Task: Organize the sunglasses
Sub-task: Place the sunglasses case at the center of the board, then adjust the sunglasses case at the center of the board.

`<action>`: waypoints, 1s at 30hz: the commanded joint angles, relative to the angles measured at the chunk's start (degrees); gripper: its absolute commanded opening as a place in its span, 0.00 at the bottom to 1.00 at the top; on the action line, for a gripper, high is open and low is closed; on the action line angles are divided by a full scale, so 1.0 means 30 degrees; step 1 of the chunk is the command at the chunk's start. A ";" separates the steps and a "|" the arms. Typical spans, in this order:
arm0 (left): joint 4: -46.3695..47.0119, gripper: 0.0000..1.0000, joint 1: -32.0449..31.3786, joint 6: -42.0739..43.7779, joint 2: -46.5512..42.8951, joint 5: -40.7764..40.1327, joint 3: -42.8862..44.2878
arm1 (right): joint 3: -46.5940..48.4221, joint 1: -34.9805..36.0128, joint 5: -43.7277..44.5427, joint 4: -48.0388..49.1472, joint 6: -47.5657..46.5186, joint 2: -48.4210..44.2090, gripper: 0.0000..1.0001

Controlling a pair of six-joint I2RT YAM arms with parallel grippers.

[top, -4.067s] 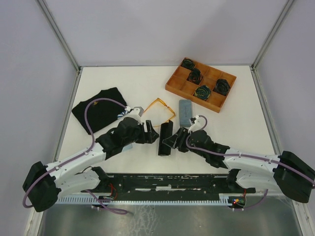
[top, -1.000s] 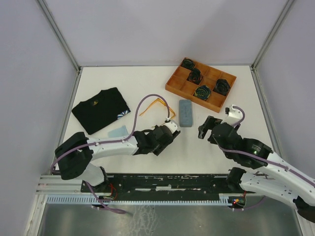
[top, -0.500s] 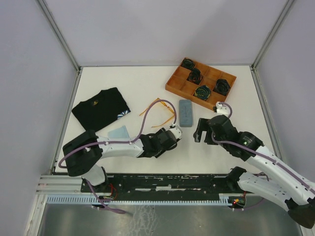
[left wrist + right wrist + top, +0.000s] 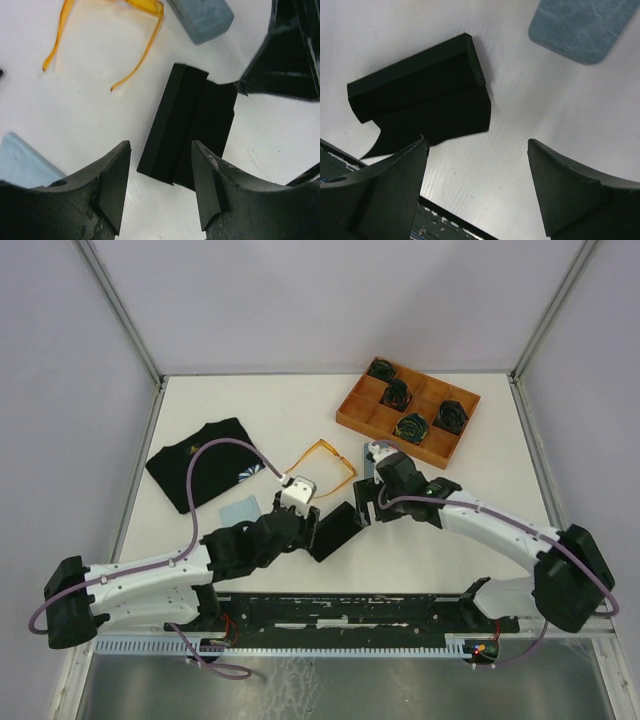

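Black case (image 4: 335, 530) lies between left gripper (image 4: 160, 185) and right gripper (image 4: 476, 150); shirt logo (image 4: 193, 450) illegible.

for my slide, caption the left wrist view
Open left gripper over a black case, orange sunglasses and grey-blue case beyond.

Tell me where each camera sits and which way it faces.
Top external: above and behind the bases, looking down on the table; left arm and right arm show whole.
Left wrist: on the left arm, looking down past the open left gripper at the black case, orange sunglasses beyond.
Right wrist: on the right arm, looking down past the open right gripper at that case.
Shared by both wrist views: black case, grey-blue case.
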 commanded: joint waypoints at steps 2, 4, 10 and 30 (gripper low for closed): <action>-0.0888 0.59 -0.0023 -0.5930 -0.1146 -0.0244 -0.2502 | 0.2340 -0.0141 -0.1433 0.2864 -0.2835 0.3412 0.77; -0.0853 0.59 -0.0033 -0.7006 -0.1798 -0.0042 -0.3234 | 0.2889 -0.0145 -0.1264 0.2893 -0.3326 0.4441 0.68; -0.1001 0.59 -0.0039 -0.7956 -0.3670 -0.0032 -0.4237 | 0.4488 -0.0180 -0.1489 0.2505 -0.4702 0.7261 0.54; -0.1220 0.59 -0.0024 -0.6409 -0.2946 -0.0262 -0.2045 | 0.5720 -0.0413 -0.2047 0.2698 -0.4219 1.0427 0.20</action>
